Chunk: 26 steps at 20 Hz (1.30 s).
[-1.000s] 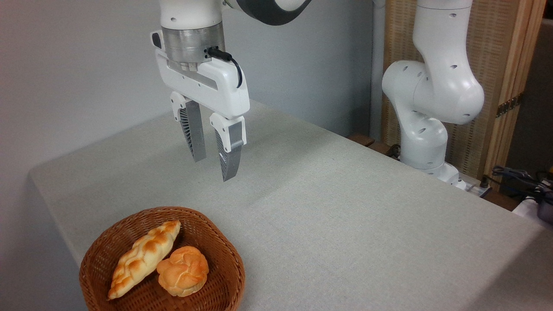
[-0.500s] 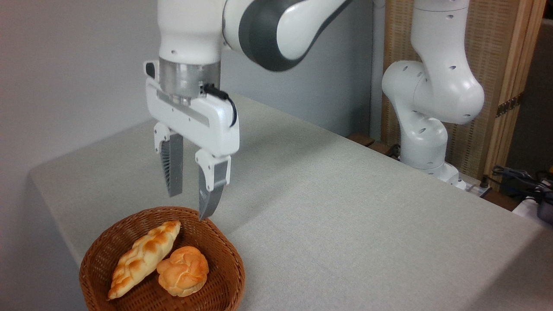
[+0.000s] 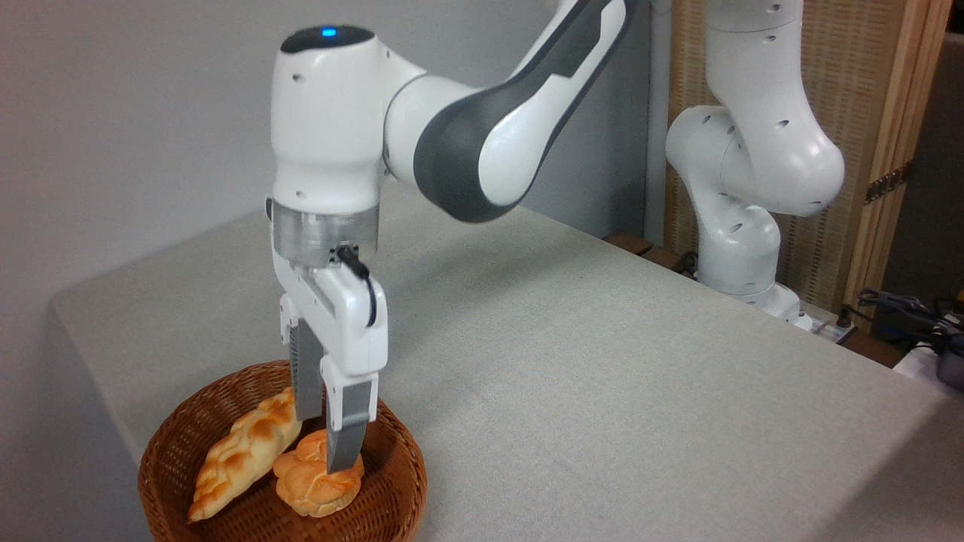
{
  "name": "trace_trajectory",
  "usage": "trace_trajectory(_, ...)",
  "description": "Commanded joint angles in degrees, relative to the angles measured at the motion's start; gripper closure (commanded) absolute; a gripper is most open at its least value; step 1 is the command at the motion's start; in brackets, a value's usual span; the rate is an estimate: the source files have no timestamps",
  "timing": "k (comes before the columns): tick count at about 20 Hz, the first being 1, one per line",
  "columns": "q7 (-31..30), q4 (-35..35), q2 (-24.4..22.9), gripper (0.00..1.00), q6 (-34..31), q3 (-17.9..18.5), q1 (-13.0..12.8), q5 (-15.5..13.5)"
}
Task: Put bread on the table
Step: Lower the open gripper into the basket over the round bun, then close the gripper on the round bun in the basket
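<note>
The bread (image 3: 307, 485), a small orange-golden knotted bun, lies in the brown wicker basket (image 3: 409, 470) at the front left of the table (image 3: 602, 376). My gripper (image 3: 324, 444) points straight down into the basket and stands open. Its near finger (image 3: 345, 440) crosses the front of the bun's top. The far finger (image 3: 306, 384) comes down behind the bun, beside the loaf. The bun rests on the basket floor, and whether the pads touch it does not show.
A longer pale braided loaf (image 3: 241, 452) lies in the basket against the bun's left side. The arm's white base (image 3: 742, 248) stands at the table's far right edge, with cables (image 3: 904, 309) beyond it. Grey cloth stretches right of the basket.
The gripper has dropped from well above the table down into the basket, shifting toward the front left and turning, so its fingers now straddle the bun. Neither bun nor loaf has moved.
</note>
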Motion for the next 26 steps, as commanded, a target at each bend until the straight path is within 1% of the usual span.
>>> trace_trajectory(1,8.5,0.2,2.0,0.00,2.0,0.4,-0.1,0.5)
trace_trajectory(3,9.5,0.2,3.1,0.00,2.1,0.4,-0.1,1.1)
trace_trajectory(6,9.6,0.2,4.6,0.00,2.3,0.1,-0.1,1.1)
trace_trajectory(11,9.7,0.3,5.3,0.00,2.7,-0.2,-0.2,1.2)
trace_trajectory(12,9.7,0.3,5.4,0.04,2.8,-0.2,-0.1,1.2)
trace_trajectory(14,9.8,0.4,5.3,0.36,2.8,-0.2,-0.1,1.2)
trace_trajectory(15,10.4,0.5,5.3,0.46,2.8,-0.1,-0.2,1.2)
trace_trajectory(23,11.0,0.5,4.8,0.45,2.6,0.3,-0.2,1.1)
trace_trajectory(26,10.6,0.8,3.7,0.45,2.3,0.7,-0.1,0.4)
